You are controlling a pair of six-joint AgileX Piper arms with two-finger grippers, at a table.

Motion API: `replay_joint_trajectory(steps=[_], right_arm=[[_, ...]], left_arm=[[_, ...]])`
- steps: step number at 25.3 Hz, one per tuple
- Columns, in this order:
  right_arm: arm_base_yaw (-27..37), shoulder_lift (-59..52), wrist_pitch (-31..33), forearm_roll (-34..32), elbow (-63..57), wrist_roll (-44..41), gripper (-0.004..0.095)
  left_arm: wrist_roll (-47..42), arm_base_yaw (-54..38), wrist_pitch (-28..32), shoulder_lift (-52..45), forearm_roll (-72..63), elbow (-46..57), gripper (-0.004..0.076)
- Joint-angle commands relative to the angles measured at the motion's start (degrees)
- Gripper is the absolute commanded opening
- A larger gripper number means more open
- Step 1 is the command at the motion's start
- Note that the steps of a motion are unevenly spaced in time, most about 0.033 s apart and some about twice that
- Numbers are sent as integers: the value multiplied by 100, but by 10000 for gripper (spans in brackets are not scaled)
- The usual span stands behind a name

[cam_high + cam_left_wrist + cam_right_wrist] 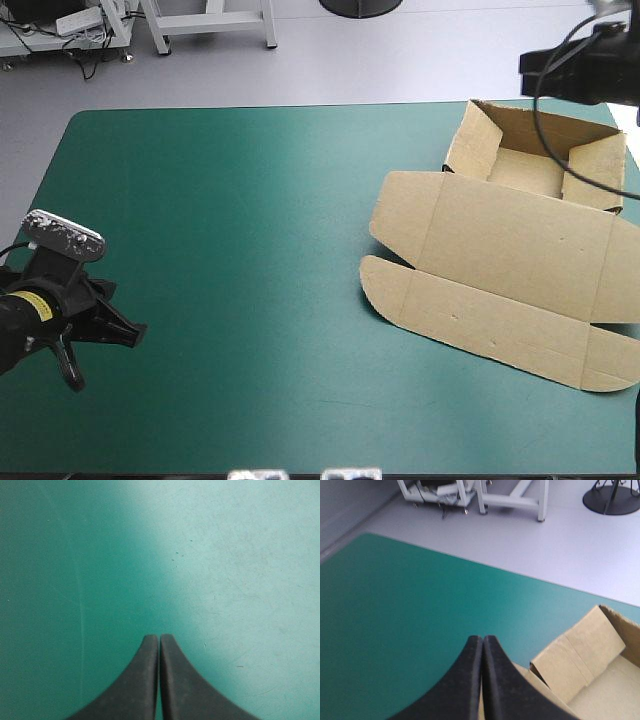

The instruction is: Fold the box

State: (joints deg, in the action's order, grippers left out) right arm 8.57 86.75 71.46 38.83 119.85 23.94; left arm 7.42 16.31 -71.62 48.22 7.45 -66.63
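Note:
The brown box (500, 265) lies at the table's right side as an open tray (530, 170) with raised walls at the far end and the lid flat toward the near edge. My right gripper (483, 639) is shut on nothing and held high over the tray's far side. The tray's corner wall (580, 655) shows just beside and below it. In the high view only the right arm's dark end (560, 68) shows at the top right. My left gripper (125, 333) is raised over the cover at the near left, far from the box. Its fingers (159, 638) are shut over bare cover.
The teal-green cover (240, 240) stretches bare between the left gripper and the box. The lid's right flaps (610, 350) reach the table's right edge. Beyond the far edge is grey floor.

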Motion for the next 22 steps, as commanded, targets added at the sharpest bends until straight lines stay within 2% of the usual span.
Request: replay_joint_trajectory(steps=[1,2,3,4,6,14,22], right_arm=[[-971,-359,62,-1626,-240,-427,-20],[-1422,-437,62,-2217,-529,-551,-20],[-1767,-506,62,-2530,-775,-659,-20],[-2031,-589,62,-2760,-1137,-740,-20],[-2361,-753,62,-2808,-1808,-809,-20],[-2476,-1252,62,-2856,-3577,-972,-20],[-2476,-2596,-162,-2856,-5321,-1334,-20]], left_arm=[[-30,28,26,-29,-221,-135,-4],[-30,28,26,-29,-309,-135,-4],[-30,28,26,-29,-379,-135,-4],[-30,28,26,-29,-420,-135,-4],[-30,28,26,-29,-443,-135,-4],[-30,28,37,-29,-686,-135,-4],[7,28,-2,-29,-897,-135,-6]])
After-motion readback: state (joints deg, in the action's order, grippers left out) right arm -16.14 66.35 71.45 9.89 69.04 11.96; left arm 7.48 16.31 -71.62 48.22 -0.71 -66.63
